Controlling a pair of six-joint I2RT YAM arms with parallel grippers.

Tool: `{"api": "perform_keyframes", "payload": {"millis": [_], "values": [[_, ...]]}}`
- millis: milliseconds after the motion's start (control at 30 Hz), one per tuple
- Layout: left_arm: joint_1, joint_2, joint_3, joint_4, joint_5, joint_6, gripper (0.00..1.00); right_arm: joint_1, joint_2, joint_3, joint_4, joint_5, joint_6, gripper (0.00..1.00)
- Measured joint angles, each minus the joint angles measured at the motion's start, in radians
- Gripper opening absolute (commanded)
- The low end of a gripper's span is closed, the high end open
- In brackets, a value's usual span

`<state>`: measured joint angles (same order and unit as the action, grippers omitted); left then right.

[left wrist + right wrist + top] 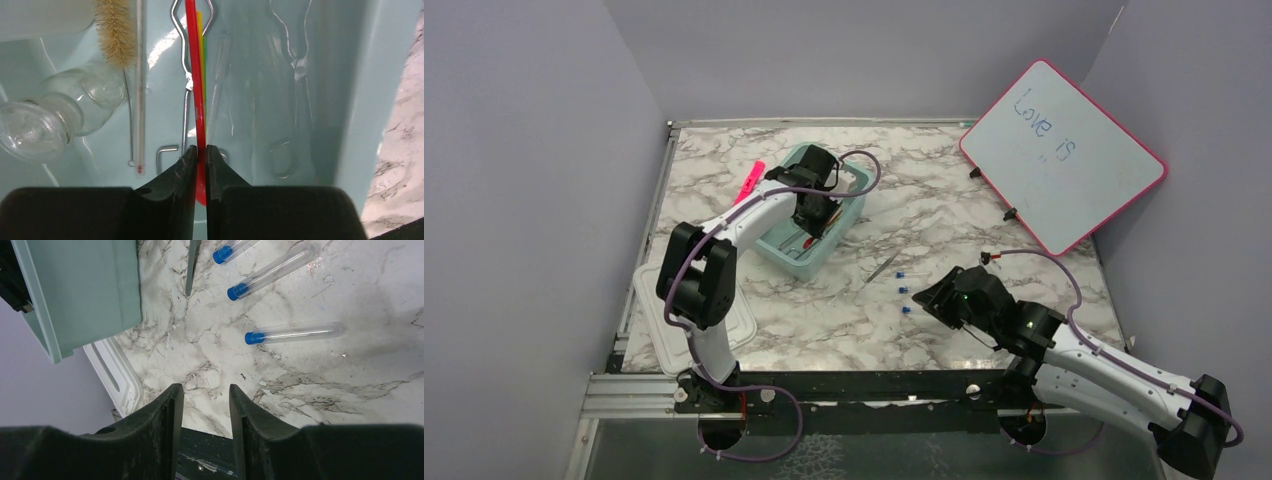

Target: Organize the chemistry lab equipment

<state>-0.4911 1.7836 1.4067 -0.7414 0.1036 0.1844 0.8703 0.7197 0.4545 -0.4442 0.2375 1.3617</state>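
Note:
My left gripper (200,150) is down inside the teal bin (776,252) and shut on a thin red tool (196,75); yellow and green strips show just behind it. On the bin floor lie a tan-bristled brush (116,32), a clear glass flask (50,117), a thin clear rod (140,90), wire tongs (186,107) and a clear dropper (217,85). Three blue-capped tubes (295,332) (272,272) (232,250) lie on the marble. My right gripper (206,387) hovers open and holds nothing, short of them, near the table's front edge. In the top view it (927,294) sits right of the tubes (905,290).
A slim metal tool (883,266) lies between the bin and the tubes. A white lid (742,326) rests at the front left. The pink marker (749,181) lies just left of the bin, and the pink-framed whiteboard (1064,155) leans at the back right.

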Motion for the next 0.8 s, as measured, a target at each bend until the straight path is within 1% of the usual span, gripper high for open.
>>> {"api": "perform_keyframes", "payload": {"millis": [67, 167, 300, 433, 633, 800], "values": [[0.0, 0.021, 0.013, -0.014, 0.0, 0.007, 0.26, 0.0, 0.0, 0.0, 0.0, 0.0, 0.0, 0.43], [0.0, 0.031, 0.045, -0.03, 0.0, 0.013, 0.32, 0.0, 0.002, 0.0, 0.0, 0.0, 0.0, 0.43], [0.0, 0.029, 0.089, -0.03, 0.005, 0.014, 0.34, 0.0, 0.011, 0.0, 0.0, 0.001, 0.0, 0.43], [0.0, -0.004, 0.116, -0.034, 0.019, 0.011, 0.34, 0.0, 0.016, 0.0, 0.0, 0.001, 0.0, 0.43], [0.0, -0.128, 0.146, -0.033, 0.068, -0.024, 0.36, 0.0, 0.024, 0.0, 0.0, 0.002, 0.0, 0.43], [0.0, -0.238, 0.137, 0.021, 0.131, -0.097, 0.38, 0.0, 0.026, 0.0, 0.001, 0.003, 0.0, 0.43]]}}
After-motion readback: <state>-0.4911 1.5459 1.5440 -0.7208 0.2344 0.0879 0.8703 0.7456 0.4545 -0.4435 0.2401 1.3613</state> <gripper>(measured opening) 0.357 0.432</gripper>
